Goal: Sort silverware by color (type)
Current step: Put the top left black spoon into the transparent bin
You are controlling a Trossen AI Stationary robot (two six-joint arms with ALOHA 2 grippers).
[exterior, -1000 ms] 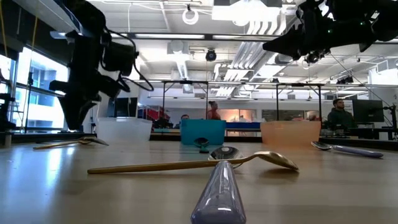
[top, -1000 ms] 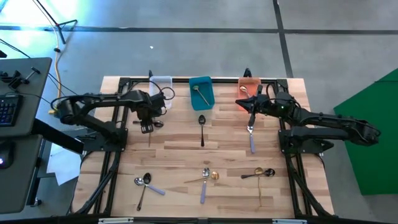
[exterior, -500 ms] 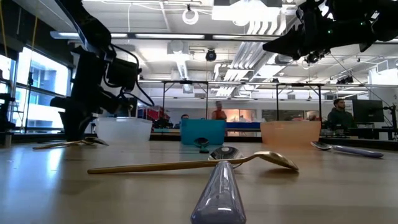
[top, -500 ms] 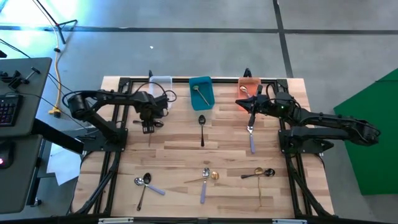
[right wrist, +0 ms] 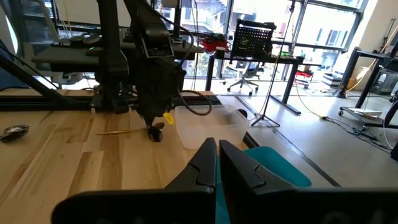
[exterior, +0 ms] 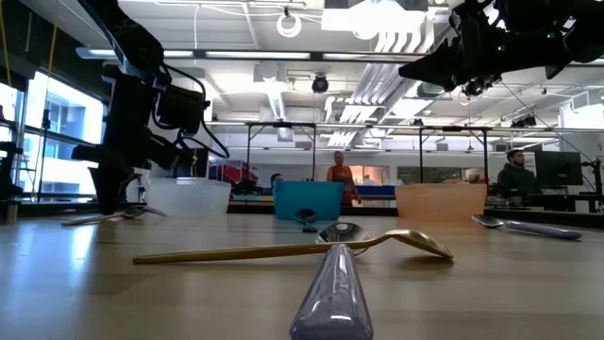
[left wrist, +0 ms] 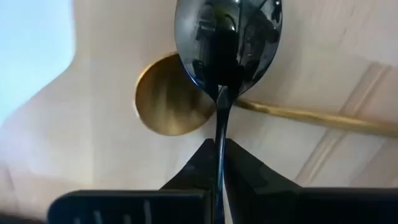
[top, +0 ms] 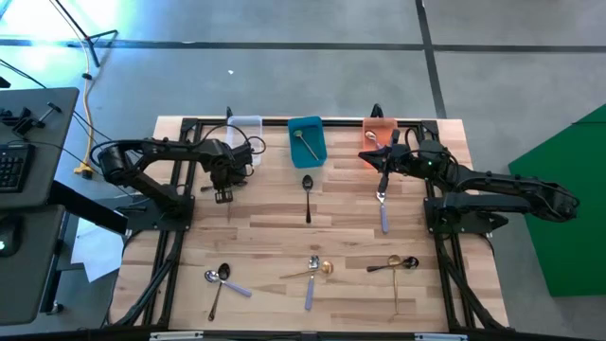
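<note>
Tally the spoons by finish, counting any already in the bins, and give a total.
Dark black spoons: 4
Shiny gold spoons: 4
Silver spoons, some with pale lavender handles: 4
Total: 12

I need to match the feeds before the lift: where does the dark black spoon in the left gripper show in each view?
High view: hidden under the left gripper, near the clear plastic bin.
Low view: not discernible; the left gripper is down at the table beside that bin.
Left wrist view: dark black spoon pinched at its neck, over a shiny gold spoon.
Right wrist view: dark bowl under the left gripper, by the bin.
</note>
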